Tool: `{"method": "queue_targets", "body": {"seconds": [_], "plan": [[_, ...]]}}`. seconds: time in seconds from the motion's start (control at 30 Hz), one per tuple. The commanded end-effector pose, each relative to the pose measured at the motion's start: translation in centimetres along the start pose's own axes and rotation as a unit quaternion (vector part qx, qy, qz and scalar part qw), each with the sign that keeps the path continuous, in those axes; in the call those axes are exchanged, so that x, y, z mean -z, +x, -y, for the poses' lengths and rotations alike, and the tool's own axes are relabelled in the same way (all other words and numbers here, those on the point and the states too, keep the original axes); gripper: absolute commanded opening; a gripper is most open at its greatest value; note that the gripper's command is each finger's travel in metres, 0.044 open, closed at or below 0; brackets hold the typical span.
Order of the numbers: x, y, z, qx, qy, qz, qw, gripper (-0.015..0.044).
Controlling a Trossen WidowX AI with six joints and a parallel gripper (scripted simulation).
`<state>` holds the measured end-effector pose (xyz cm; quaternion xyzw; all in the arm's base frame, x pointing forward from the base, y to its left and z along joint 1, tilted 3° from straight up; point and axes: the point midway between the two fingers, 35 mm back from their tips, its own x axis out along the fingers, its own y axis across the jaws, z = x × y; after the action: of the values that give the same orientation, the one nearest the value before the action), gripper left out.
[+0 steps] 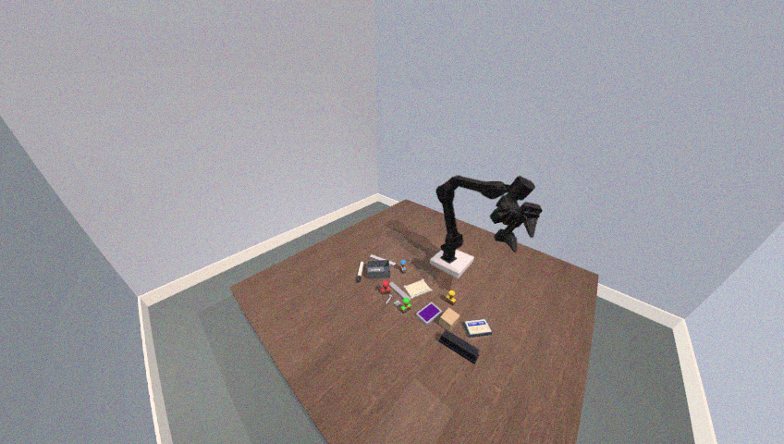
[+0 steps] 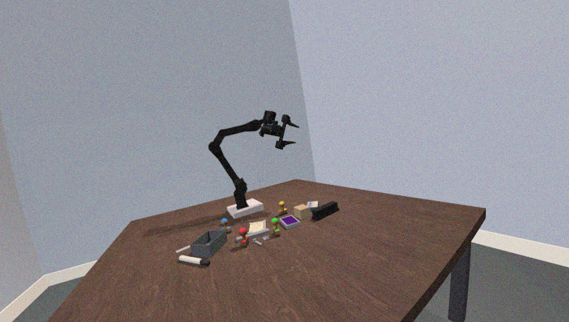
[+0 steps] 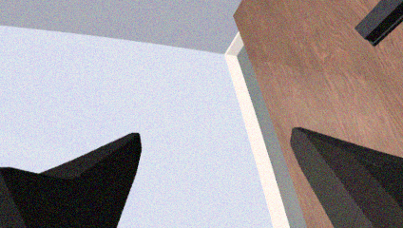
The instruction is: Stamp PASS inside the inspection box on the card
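Note:
My gripper [image 1: 523, 241] [image 2: 296, 134] [image 3: 217, 138] is open and empty, high above the table. Four knobbed stamps stand on the table: yellow [image 1: 451, 293] [image 2: 282, 203], green [image 1: 406, 301] [image 2: 274, 220], red [image 1: 385, 284] [image 2: 242, 231] and blue [image 1: 403, 263] [image 2: 224, 221]. Their print faces are hidden; I cannot tell which says PASS. The purple ink pad [image 1: 429, 313] [image 2: 289, 220] lies between the green stamp and a wooden block. A pale card with a blue header [image 1: 477, 327] [image 2: 312, 205] lies beyond the block; its box and any print are too small to read.
The wooden block [image 1: 449, 317] [image 2: 302, 211] and a long black block [image 1: 459, 346] [image 2: 325, 210] [image 3: 380, 23] are near the card. A cream sheet [image 1: 418, 288] [image 2: 256, 227], a grey bar [image 1: 398, 290], a dark open box [image 2: 201, 249] and a white marker [image 1: 360, 269] [image 2: 191, 259] lie around the stamps.

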<state>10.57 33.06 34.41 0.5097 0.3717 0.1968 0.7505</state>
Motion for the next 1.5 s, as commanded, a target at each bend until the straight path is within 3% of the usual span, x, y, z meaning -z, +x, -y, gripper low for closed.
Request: {"method": "queue_targets", "body": {"seconds": [0.0, 0.2, 0.57, 0.87, 1.07, 1.47], "plan": [[-0.1, 0.1, 0.1, 0.002, -0.002, 0.001, 1.000, 0.0374], [-3.4, 4.0, 2.6, 0.072, -0.076, 0.036, 0.994, 0.0217], [-15.0, 11.5, 11.0, 0.298, -0.259, 0.032, 0.918, 0.0217], [-25.6, 12.1, 22.2, 0.471, -0.321, -0.144, 0.809, 0.0217], [-30.9, 9.4, 29.2, 0.496, -0.296, -0.286, 0.765, 0.0217], [-31.0, 9.4, 29.8, 0.495, -0.295, -0.290, 0.764, 0.0217]]}}
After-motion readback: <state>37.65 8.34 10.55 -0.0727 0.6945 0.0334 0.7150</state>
